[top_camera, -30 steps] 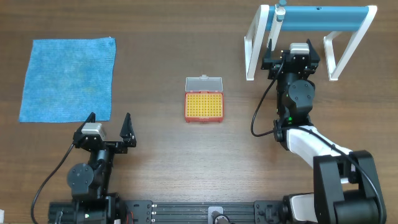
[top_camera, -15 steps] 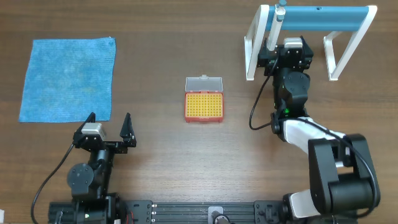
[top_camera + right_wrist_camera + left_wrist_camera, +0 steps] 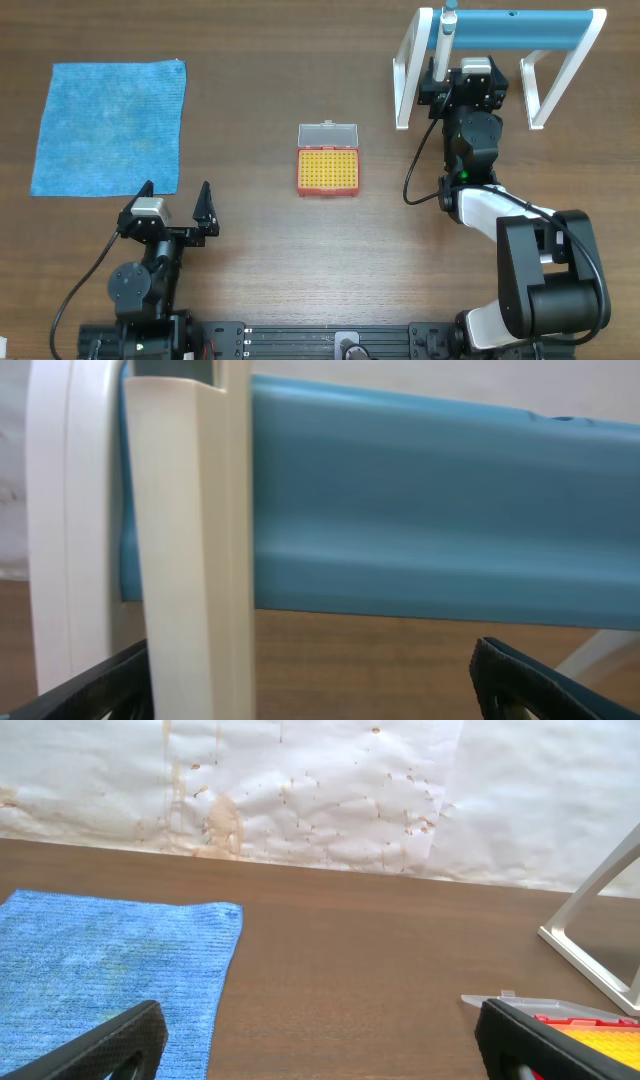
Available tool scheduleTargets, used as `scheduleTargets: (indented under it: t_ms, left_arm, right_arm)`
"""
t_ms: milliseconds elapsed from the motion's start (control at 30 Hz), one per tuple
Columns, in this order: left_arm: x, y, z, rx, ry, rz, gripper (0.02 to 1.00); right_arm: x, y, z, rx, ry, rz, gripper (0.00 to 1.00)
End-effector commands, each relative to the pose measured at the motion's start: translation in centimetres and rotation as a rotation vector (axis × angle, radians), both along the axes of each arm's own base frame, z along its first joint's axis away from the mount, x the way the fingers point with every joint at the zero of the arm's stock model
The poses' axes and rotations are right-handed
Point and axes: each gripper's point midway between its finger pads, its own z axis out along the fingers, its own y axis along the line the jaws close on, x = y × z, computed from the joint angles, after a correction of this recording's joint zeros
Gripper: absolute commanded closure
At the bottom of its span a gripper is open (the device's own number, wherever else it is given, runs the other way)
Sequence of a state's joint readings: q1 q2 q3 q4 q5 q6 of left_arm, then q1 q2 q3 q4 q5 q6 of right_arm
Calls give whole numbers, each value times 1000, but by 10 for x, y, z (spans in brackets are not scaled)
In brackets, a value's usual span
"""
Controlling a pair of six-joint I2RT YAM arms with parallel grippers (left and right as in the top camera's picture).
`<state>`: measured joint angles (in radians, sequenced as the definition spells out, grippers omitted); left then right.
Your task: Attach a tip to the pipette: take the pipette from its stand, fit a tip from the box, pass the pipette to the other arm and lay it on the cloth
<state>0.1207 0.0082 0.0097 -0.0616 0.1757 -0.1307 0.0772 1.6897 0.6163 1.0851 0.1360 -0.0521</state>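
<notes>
two arms stand along the near edge of a wooden table [image 3: 300,250]. the right arm [image 3: 472,140] is stretched out to the stand [image 3: 520,28], a white frame with a blue bar across its top, at the far right of the table. the pipette [image 3: 443,40] hangs upright at the left end of that bar, just inside the frame's left leg. the right jaws are spread wide and released, right up against the stand; in the right wrist view the pipette's pale shaft rises between the two fingers, close beside one of them, and whether that finger touches it i cannot tell. the tip box [image 3: 327,162], its clear lid folded back and its yellow rack showing, sits near the middle of the table, well apart from the stand. the blue cloth [image 3: 108,128] lies flat at the far left. the left arm [image 3: 150,270] is folded low by its base, near the cloth's near right corner, and the left jaws are open as well, grasping nothing.
</notes>
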Motion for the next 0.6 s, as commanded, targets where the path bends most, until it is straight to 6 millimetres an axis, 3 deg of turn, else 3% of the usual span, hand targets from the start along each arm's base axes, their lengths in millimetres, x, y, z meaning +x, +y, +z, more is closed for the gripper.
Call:
scheduleTargets:
  t_ms: [33, 167, 200, 267, 300, 333, 400, 600]
  left_arm:
    - [0, 1, -1, 13, 1, 4, 23]
    - [0, 1, -1, 13, 1, 4, 23]
    - [0, 1, -1, 13, 1, 4, 23]
    - [0, 1, -1, 13, 1, 4, 23]
    - [0, 1, -1, 13, 1, 4, 23]
    - [0, 1, -1, 13, 1, 4, 20]
    - [0, 1, -1, 13, 1, 4, 23]
    - [0, 1, -1, 13, 1, 4, 23]
  right_arm:
    - [10, 7, -1, -13, -3, 48, 14]
    - [10, 7, -1, -13, -3, 48, 9]
    - [10, 7, -1, -13, -3, 48, 106]
    - [10, 7, -1, -13, -3, 49, 178]
    - [10, 7, -1, -13, -3, 49, 299]
    - [10, 7, -1, -13, -3, 49, 562]
    - [9, 8, 0, -13, -5, 51, 917]
    - [9, 9, 4, -9, -24, 52, 921]
